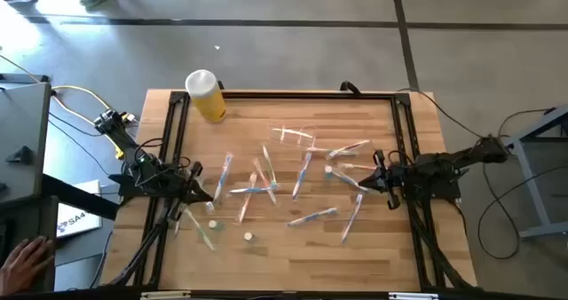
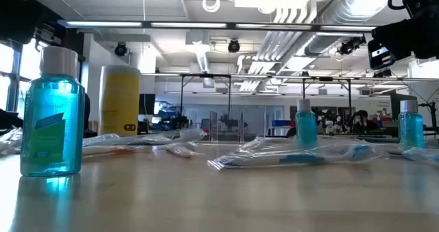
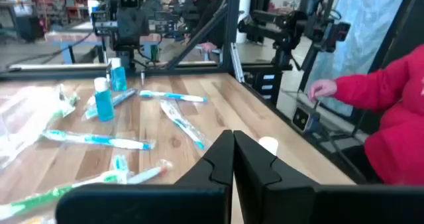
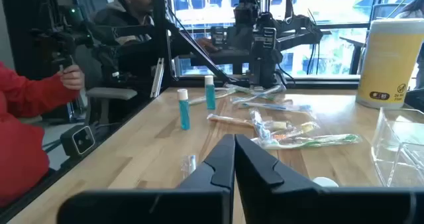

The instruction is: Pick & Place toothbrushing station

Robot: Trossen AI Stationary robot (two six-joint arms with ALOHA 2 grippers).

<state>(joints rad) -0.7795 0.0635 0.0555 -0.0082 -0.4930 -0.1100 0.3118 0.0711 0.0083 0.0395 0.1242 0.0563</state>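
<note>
The left hand [image 1: 197, 192] is held low over the left edge of the bench [image 1: 293, 256], its arm reaching in from the left side and lying nearly level. In the left wrist view its two dark fingers [image 3: 225, 159] are seen pressed together, with nothing between them. The right hand [image 1: 371, 181] is posed as a mirror of it at the right edge, the arm stretched in level from the right, and in the right wrist view its fingers [image 4: 233, 159] are likewise closed on nothing. The two hands are pointed toward each other across the bench and are well apart.

Between them the toothbrushes [image 1: 302, 177] are scattered flat over the middle of the bench, lying at all angles, some crossing. A green one [image 1: 202, 232] is found near the front left, just ahead of the left hand. Small white pieces [image 1: 248, 236] are seen near the front among them. The clear holder cup [image 1: 293, 137] is placed toward the far side, apart from both hands. Small blue bottles [image 3: 103, 102] are standing upright among the brushes. A yellow cylinder [image 1: 208, 98] with a white cap is standing at the far left corner. A person in a red sleeve [image 3: 384, 98] is seen beside the bench.
</note>
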